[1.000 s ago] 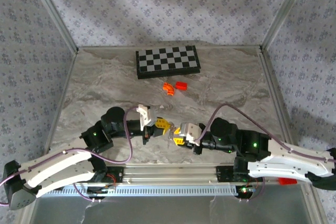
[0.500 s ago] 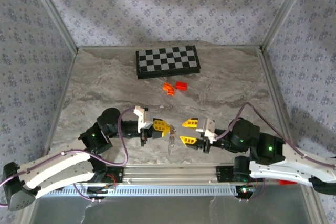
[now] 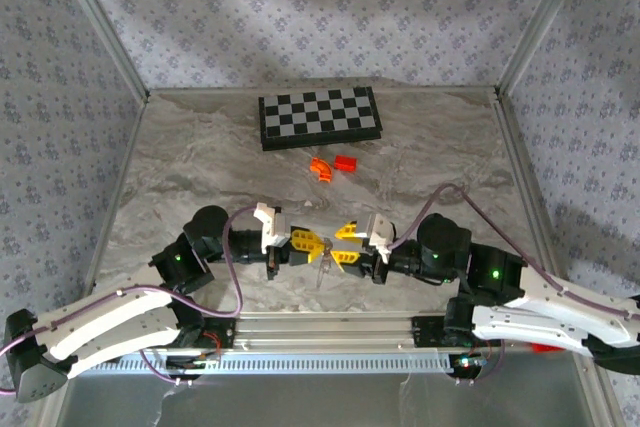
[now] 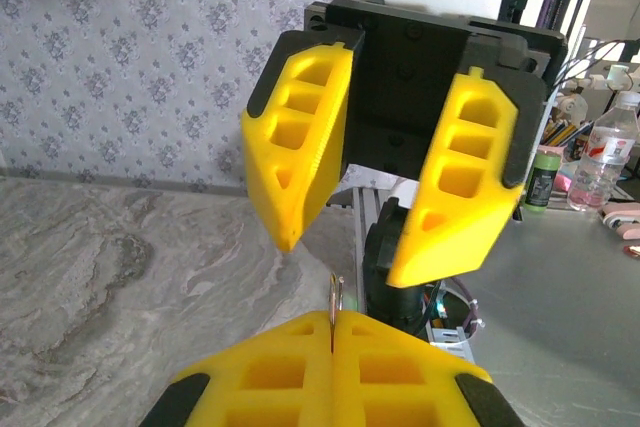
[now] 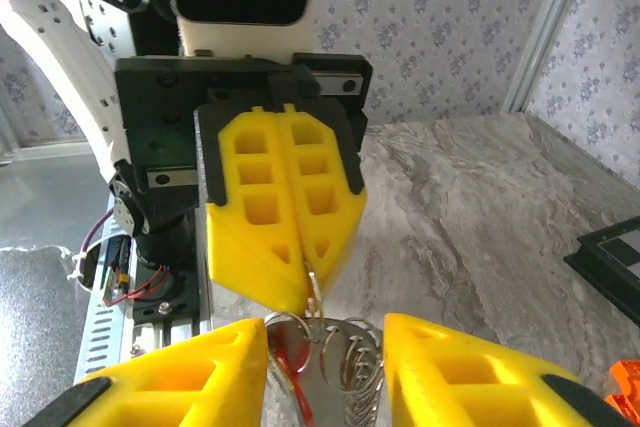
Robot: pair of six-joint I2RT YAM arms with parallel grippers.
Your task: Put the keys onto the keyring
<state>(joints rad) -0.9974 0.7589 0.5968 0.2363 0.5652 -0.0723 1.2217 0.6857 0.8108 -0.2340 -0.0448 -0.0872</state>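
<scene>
Under left gripper [image 5: 306,285]: thin coiled keyring [image 5: 346,355], dangling.

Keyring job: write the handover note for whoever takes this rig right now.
Left gripper: shut on the keyring, which dangles from its fingertips near the table's front edge.
Right gripper: open, facing the left one, with a finger on either side of the hanging rings and gripping nothing.
Red key: hangs among the rings between the right fingers. I cannot tell whether it is threaded on.
Done: keyring picked up and presented to the right arm.
Left: check whether the key is on the ring. If not, probably close the right gripper on it and work it on.
</scene>
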